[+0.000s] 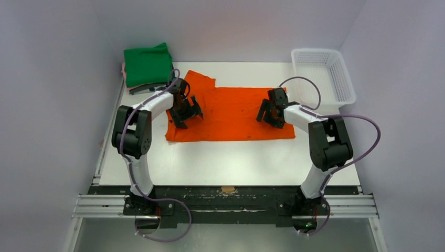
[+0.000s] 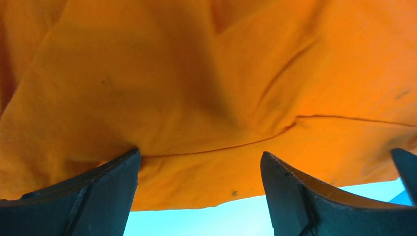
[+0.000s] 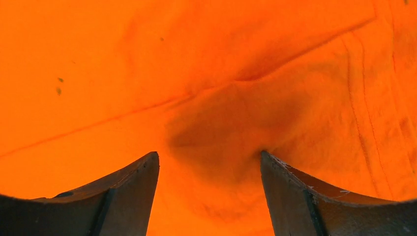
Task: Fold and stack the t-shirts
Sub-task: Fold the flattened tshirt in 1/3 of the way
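Starting at the back left corner of the tabletop (image 1: pixel 225 163), the green t-shirt (image 1: pixel 148 64) lies folded on top of a small stack (a sliver of pink shows beneath it), so that is where the finished fold should end up.

Next comes the left fingers (image 2: pixel 98 191), spread wide over the left end of the orange t-shirt (image 1: pixel 231 113) and gripping nothing. The left wrist view shows a cloth edge just below them, with bare tabletop beyond it. The shirt itself lies spread flat across the middle of the tabletop, one sleeve jutting out at its far left corner.

The right fingers (image 3: pixel 305 201) hang over the shirt's right end, not quite as wide apart and empty, with only wrinkled orange cloth in their view. The white basket (image 1: pixel 336 86) stands at the back right, apart from the shirt.

The step in hand looks like taking hold for a fold. To do it well, both pairs of fingers should press down onto the cloth and close at matching spots on the two ends, so the fold line runs straight. The left pair would do best to catch the nearby edge, gathering every layer. The right pair, sitting further in from any edge, may need to shift outward first. Both should then lift together, keeping the cloth taut between them.
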You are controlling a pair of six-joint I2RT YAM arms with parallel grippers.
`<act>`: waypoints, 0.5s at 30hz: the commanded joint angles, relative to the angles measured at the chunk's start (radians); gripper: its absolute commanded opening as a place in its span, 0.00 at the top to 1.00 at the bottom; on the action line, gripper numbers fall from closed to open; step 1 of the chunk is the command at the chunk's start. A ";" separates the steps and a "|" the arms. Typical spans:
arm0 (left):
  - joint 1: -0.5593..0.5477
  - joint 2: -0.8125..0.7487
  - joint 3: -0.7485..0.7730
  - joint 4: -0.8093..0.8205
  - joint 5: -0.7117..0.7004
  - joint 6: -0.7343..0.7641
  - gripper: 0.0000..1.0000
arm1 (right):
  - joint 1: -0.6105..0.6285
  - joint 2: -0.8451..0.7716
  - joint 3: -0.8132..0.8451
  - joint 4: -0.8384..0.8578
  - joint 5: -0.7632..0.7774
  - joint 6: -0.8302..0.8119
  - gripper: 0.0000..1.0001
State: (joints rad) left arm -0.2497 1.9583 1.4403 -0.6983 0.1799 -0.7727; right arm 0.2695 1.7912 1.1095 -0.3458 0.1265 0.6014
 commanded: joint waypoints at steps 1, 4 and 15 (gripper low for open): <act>-0.028 -0.050 -0.129 0.063 0.019 -0.035 0.11 | -0.010 -0.047 -0.116 0.027 -0.007 0.019 0.27; -0.065 -0.082 -0.221 0.071 0.009 -0.055 0.11 | -0.010 -0.113 -0.230 0.007 0.009 0.047 0.26; -0.261 -0.302 -0.617 0.104 0.013 -0.169 0.11 | -0.012 -0.386 -0.476 -0.195 0.024 0.127 0.24</act>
State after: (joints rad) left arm -0.4427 1.6913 1.0084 -0.5034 0.1715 -0.8669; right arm 0.2615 1.4437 0.7292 -0.3176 0.1509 0.6624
